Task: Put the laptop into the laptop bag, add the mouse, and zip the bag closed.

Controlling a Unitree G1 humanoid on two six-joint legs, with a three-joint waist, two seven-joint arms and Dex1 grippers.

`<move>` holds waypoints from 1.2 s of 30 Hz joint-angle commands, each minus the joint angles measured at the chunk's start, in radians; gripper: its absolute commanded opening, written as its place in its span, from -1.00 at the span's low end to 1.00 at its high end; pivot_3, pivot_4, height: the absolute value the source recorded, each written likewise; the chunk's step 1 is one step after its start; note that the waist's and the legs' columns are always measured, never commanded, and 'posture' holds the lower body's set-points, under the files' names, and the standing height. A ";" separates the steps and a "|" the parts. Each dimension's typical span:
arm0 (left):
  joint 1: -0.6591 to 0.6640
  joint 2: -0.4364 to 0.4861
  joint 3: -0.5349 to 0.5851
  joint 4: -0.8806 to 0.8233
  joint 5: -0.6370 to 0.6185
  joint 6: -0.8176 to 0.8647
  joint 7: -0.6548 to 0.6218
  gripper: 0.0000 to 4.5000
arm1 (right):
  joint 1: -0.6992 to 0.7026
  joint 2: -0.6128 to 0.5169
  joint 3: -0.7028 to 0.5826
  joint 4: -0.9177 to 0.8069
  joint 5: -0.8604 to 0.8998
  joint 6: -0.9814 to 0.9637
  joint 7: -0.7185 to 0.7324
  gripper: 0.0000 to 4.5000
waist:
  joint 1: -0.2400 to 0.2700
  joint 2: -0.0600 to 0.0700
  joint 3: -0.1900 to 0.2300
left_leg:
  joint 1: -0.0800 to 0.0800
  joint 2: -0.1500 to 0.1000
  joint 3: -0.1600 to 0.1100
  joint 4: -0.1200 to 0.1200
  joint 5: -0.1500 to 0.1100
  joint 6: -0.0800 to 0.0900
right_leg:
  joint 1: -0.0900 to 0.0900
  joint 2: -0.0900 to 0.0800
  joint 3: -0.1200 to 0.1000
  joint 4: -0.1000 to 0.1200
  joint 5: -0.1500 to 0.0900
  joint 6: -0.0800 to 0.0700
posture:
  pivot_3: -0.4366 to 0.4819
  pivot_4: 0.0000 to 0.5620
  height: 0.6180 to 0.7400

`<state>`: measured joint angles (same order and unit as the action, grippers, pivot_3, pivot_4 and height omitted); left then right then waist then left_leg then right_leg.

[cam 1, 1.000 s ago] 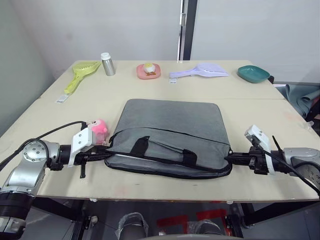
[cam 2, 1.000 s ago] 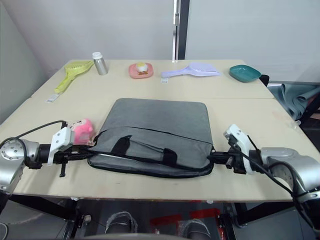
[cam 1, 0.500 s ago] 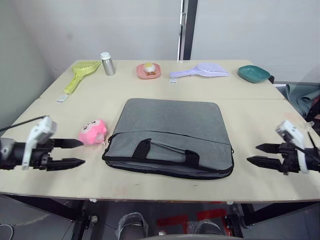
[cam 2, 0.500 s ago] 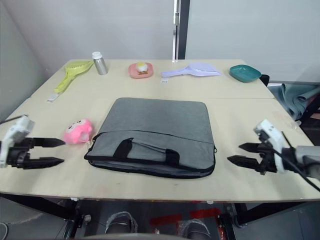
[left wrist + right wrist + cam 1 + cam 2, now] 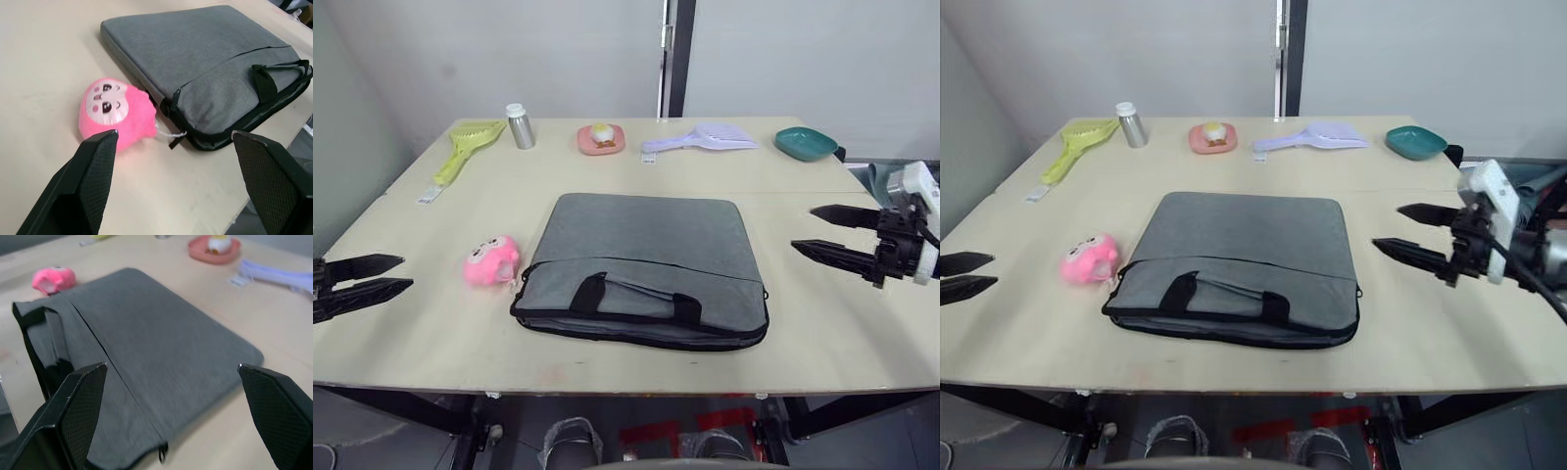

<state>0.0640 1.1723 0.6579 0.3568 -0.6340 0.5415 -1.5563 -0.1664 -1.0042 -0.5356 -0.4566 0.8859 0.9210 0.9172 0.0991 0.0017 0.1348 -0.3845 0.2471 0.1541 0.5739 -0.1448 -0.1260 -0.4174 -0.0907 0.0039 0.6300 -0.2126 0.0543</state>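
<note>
A wide pale wooden desk carries a large grey laptop bag lying flat at its centre, black strap handles toward the near edge at 6 o'clock. About three seconds ago both tools were pressed against the bag's near corners; then they let go and backed off to either side; now they are well apart from it. The bag has stayed in place and looks open along its near edge, with a zip pull at its near right corner. No laptop or mouse lies on the desk, so both are probably inside and the bag still has to be zipped closed.

The right tool hovers at 3 o'clock of the bag, raised off the desk, its two black fingers spread and released, pointing toward the bag. The left tool sits at 9 o'clock near the desk's edge, fingers likewise parted and empty.

A pink plush toy rests just beside the bag's left edge.
</note>
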 commanded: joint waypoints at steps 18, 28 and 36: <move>0.116 -0.143 0.170 -0.581 -0.264 0.132 0.048 0.73 | -0.353 0.266 0.757 0.198 -0.307 -0.207 0.073 -0.99 | -0.008 -0.002 0.001 | -0.001 0.000 -0.001 0.000 0.000 0.000 | -0.001 0.000 -0.001 0.002 0.000 0.000 | -0.05 -0.47 1.00; 0.055 -0.145 0.133 -0.614 -0.324 0.159 0.115 0.73 | -0.385 0.345 1.008 0.414 -0.603 -0.342 0.145 -0.99 | -0.018 -0.006 -0.002 | 0.000 0.000 -0.001 0.001 0.000 0.000 | 0.000 0.001 -0.001 0.003 0.000 0.000 | -0.05 -0.47 1.00; 0.000 -0.149 0.096 -0.537 -0.323 0.157 0.137 0.73 | -0.270 0.395 0.946 0.523 -0.604 -0.468 0.182 -0.99 | -0.019 -0.013 -0.024 | 0.004 0.000 -0.002 0.001 0.000 -0.001 | 0.006 0.001 -0.001 0.002 0.000 0.000 | -0.05 -0.47 1.00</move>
<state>0.0822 1.0221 0.7589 -0.1966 -0.9424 0.7014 -1.4207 -0.4938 -0.6187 0.3870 -0.0024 0.2796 0.4346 1.0804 0.0797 -0.0108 0.1110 -0.3802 0.2476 0.1515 0.5756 -0.1451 -0.1270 -0.4110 -0.0898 0.0020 0.6319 -0.2125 0.0541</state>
